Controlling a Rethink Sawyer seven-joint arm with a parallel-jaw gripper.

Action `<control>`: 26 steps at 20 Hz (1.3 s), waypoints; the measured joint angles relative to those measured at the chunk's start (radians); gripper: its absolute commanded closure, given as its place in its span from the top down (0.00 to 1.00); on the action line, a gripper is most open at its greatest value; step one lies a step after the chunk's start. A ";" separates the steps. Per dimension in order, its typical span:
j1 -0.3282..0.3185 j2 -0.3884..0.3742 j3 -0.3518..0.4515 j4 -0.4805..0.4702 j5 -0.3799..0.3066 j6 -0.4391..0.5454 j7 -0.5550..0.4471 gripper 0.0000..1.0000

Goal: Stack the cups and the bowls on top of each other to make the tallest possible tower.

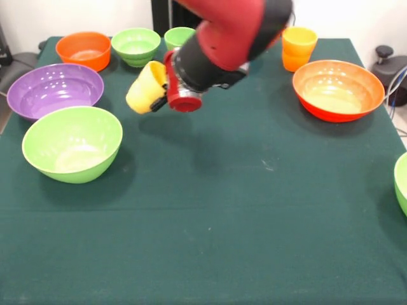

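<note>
above the counter's (210, 254) left-centre, the gripper (159, 94) hangs tilted sideways with the yellow cup (145, 87) clamped in its jaws. cup is well off the cloth, tipped so its mouth looks to point up-right; the jaws pinch it at the end nearest the red wrist and the cup sticks out to the left of them.

step in hand looks like carrying the cup to a stacking spot. to do it well, probably: level the wrist first so the cup goes upright or cleanly inverted, not angled, then line it over the centre of the chosen base before lowering. nearest bases are the big light green bowl (72, 143) below-left and the purple bowl (54, 89) to the left, both lying mouth up, so a cup dropped inside adds little height. the orange-yellow cup (298, 47) at the far right is an option for nesting cup on cup. lower slowly, let go only when seated; a glossy rim is likely to slip.

other pieces: orange small bowl (83, 49), small light green bowl (136, 46), light green cup (179, 37) partly hidden behind the arm, orange-red bowl (338, 89) at right, another green bowl (402, 181) cut by the right edge. nothing is stacked yet.
</note>
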 measured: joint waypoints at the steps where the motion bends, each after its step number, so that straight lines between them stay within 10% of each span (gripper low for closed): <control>1: 0.012 0.010 -0.012 -0.007 0.006 0.011 0.024 0.00; 9: 0.078 0.110 -0.143 -0.078 0.030 0.050 0.206 0.00; 25: 0.137 0.483 -0.650 -0.229 -0.373 0.069 0.207 0.00; 26: 0.137 0.535 -0.707 -0.239 -0.428 0.107 0.207 1.00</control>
